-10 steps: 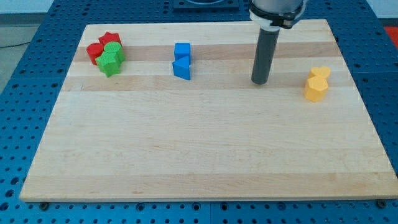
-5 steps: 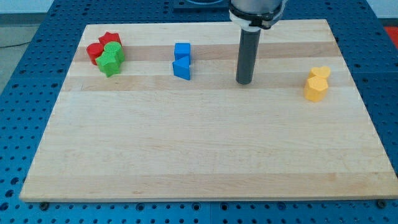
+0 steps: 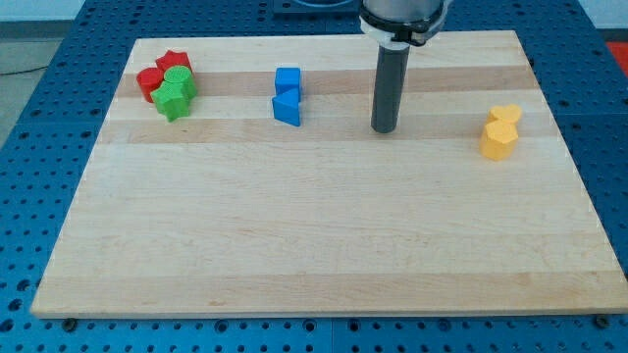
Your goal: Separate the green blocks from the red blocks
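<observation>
wooden board [image 3: 324, 245]: my tip [image 3: 384, 130] holds nothing, between blue blocks [image 3: 287, 96] and yellow blocks [image 3: 500, 132]

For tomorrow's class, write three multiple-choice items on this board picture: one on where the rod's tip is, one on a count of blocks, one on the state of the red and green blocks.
1. Where is my tip?
A. Between the blue pair and the yellow pair
B. Touching the green blocks
C. Near the view's bottom edge

2. How many yellow blocks are there?
A. One
B. Two
C. Four

3. How do the red and green blocks lie?
A. Spread far apart
B. Bunched together in one cluster
C. Stacked on the blue blocks

Answers:
1. A: my tip stands on the wooden board, to the view's right of the blue blocks and to the view's left of the yellow blocks, touching neither.
2. B: two yellow blocks sit close together, one behind the other.
3. B: the green blocks sit right against the red blocks at the view's top left.
</observation>
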`<action>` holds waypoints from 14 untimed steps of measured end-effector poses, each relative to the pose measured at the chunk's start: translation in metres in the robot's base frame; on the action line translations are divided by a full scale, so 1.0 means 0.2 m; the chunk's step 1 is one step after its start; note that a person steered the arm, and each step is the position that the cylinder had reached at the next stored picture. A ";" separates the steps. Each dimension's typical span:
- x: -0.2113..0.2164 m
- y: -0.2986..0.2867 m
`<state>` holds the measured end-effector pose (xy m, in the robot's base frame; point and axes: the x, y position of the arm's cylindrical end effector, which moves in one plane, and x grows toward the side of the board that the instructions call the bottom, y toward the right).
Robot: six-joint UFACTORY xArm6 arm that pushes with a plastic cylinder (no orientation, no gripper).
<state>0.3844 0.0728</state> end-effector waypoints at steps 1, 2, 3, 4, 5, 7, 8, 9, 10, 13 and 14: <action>0.00 -0.01; 0.00 -0.04; 0.00 -0.05; 0.00 -0.08; 0.00 -0.10; 0.17 -0.53; 0.30 -1.05; 0.18 -1.50; -0.01 -1.61; -0.22 -1.48; -0.30 -1.41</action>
<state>0.3241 -0.2094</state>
